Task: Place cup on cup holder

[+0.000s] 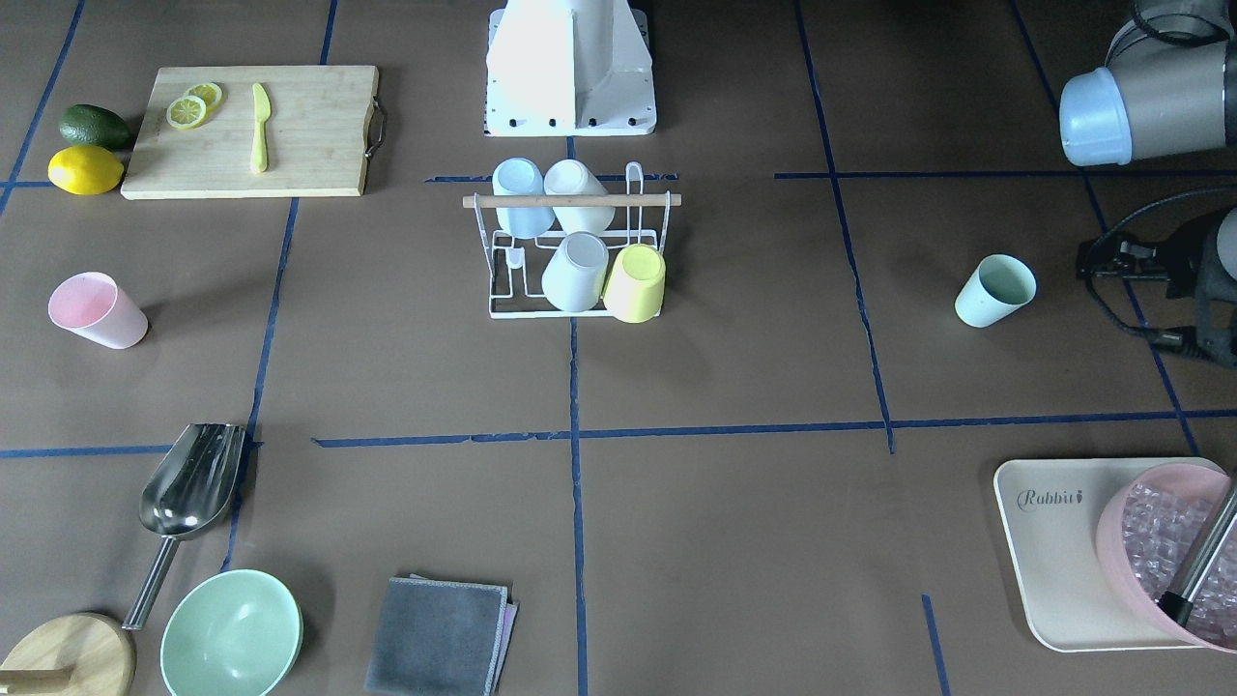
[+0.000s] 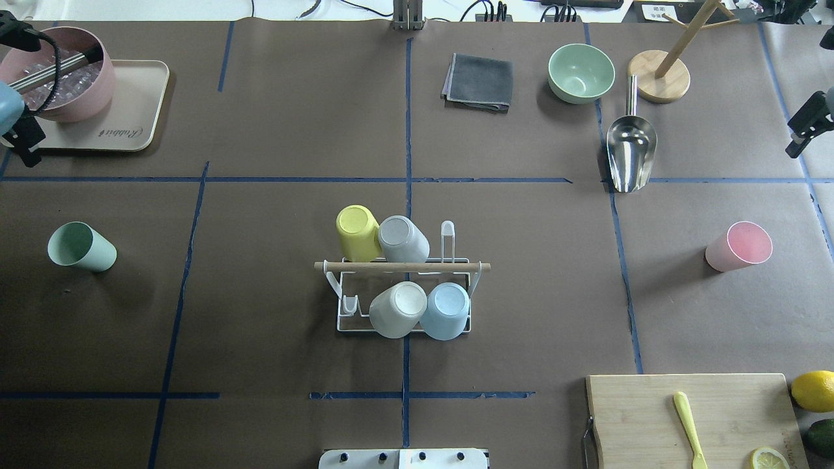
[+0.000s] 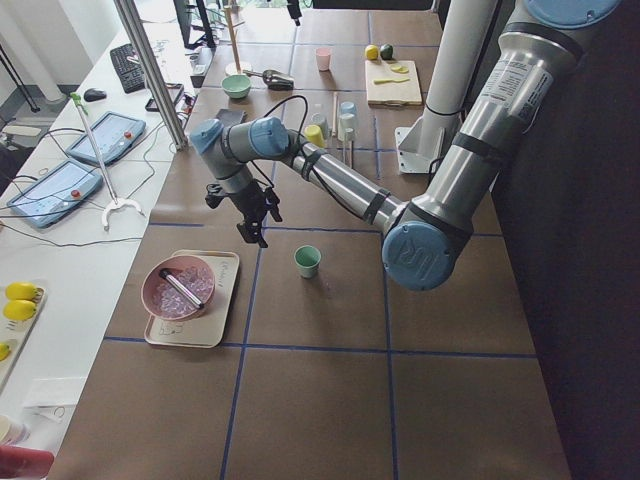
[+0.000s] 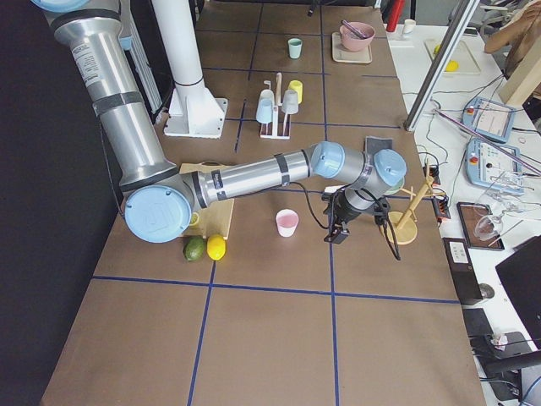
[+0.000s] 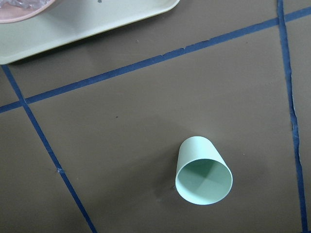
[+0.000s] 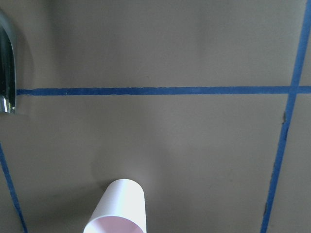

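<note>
The task was found partly done, as far as could be judged. Four cups were seen turned upside down on the cup holder (image 2: pixel 401 266) in the middle of the table (image 2: pixel 260 326). A yellow cup (image 2: pixel 357 231) and a grey cup (image 2: pixel 402 239) were set in the far row. An off-white cup (image 2: pixel 397 308) and a light blue cup (image 2: pixel 445 310) were set in the row nearer to the robot. One free prong (image 2: pixel 447 234) was seen in the far row and one more in the near row, so room for two more cups could be assumed.

Two cups were not yet placed. A green cup (image 2: pixel 81 246) was standing mouth up on the table, well apart from the holder, on the robot's left side. A pink cup (image 2: pixel 738 246) was standing likewise on the right side. The left gripper (image 3: pixel 252 232) was held above the table near the green cup, and the right gripper (image 4: pixel 336 230) near the pink cup. No cup was touched by either. The fingers of both grippers were spread. Reaching, grasping, turning over and setting on a free prong were judged to be left.
</note>
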